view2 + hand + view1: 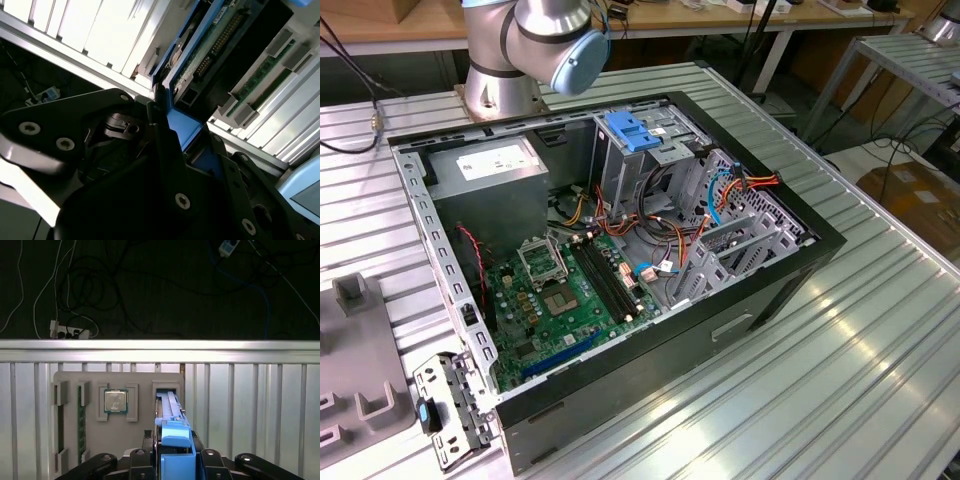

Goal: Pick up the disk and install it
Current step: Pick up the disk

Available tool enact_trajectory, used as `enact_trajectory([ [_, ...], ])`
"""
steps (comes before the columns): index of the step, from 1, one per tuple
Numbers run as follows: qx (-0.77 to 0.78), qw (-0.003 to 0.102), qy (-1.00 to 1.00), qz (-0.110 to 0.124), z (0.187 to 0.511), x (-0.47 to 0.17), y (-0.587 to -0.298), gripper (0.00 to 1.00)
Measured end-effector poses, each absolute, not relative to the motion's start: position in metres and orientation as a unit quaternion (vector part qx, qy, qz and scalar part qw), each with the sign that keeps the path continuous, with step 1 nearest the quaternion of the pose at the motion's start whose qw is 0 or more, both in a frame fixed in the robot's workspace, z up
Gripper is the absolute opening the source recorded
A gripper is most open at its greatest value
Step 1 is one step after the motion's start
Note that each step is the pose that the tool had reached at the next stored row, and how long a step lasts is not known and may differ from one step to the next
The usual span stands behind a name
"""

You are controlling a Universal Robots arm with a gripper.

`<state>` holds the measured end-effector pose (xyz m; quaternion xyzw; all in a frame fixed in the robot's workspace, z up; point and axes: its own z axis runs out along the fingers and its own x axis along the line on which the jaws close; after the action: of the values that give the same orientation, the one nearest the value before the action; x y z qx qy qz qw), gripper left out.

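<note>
First wrist view shows the end effector [176, 460] closed tight on the disk [175, 432], which hangs above a grey tray [142, 382] on the tabletop [250, 405].

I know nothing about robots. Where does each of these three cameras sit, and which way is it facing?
Exterior view: off the arm, high beside the table, looking down into the open computer case; the arm shows behind the case.
First wrist view: on the arm, looking down past the gripper at the grey tray, where the disk hangs above a slot.
Second wrist view: on the arm, close behind the gripper, looking along the disk's edge.
Shared: both wrist views show the gripper closed on the disk.
</note>
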<state>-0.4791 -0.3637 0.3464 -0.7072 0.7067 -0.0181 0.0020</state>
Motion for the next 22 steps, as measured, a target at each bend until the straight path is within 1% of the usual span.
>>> enact_trajectory([
  [3,-0.707,0.002,0.707,-0.018,0.353,-0.479,-0.364,0.37],
  [15,-0.707,0.002,0.707,-0.018,0.354,-0.479,-0.364,0.37],
  [22,-0.707,0.002,0.707,-0.018,0.360,-0.479,-0.364,0.37],
])
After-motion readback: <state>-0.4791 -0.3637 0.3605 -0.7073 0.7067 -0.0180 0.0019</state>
